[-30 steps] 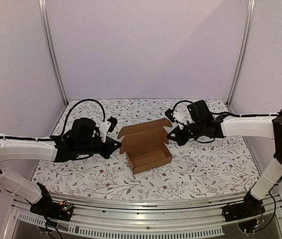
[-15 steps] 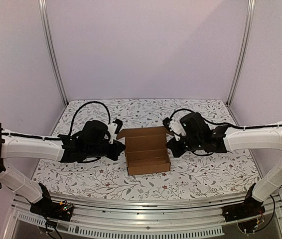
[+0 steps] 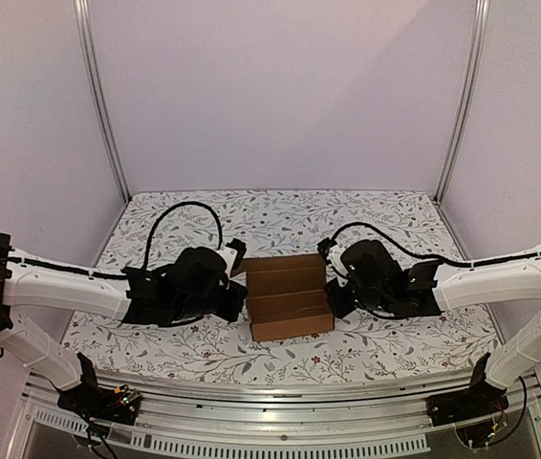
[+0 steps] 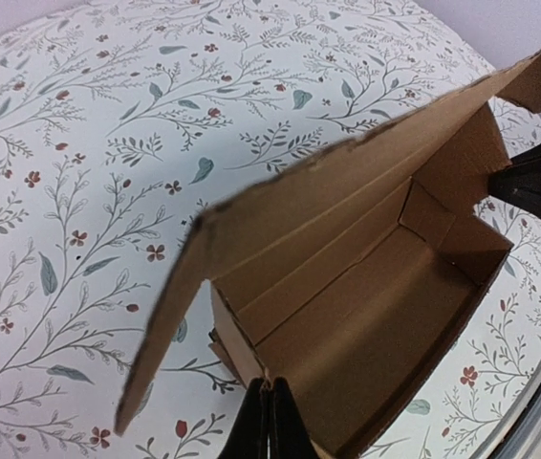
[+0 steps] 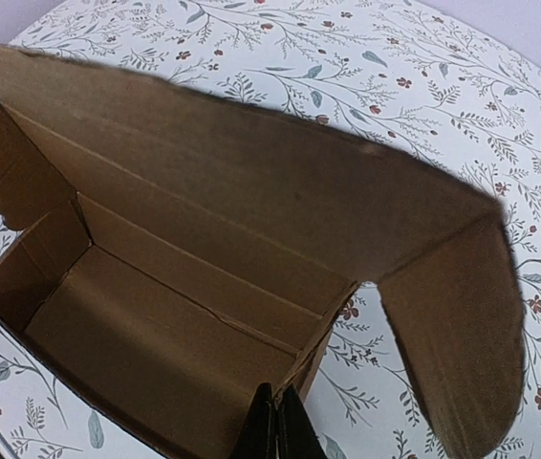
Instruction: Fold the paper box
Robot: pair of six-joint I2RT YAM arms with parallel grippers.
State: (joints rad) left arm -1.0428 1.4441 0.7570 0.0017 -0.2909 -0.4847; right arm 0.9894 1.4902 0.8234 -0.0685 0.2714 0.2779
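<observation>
Both grippers have been closing in on the box ends, and the lid has been dropping lower. The left gripper [image 4: 263, 413] and right gripper [image 5: 275, 416], fingers pressed together, are touching opposite end walls of the paper box [image 3: 290, 298], which is sitting mid-table [image 3: 280, 212], lid half-raised.

No text, label, brand, number or sign can be read in any of the three views. The paper box [image 3: 288, 296] shows only plain brown cardboard inside and out, and the table cover [image 3: 280, 215] carries a leaf-and-flower pattern with no lettering
</observation>
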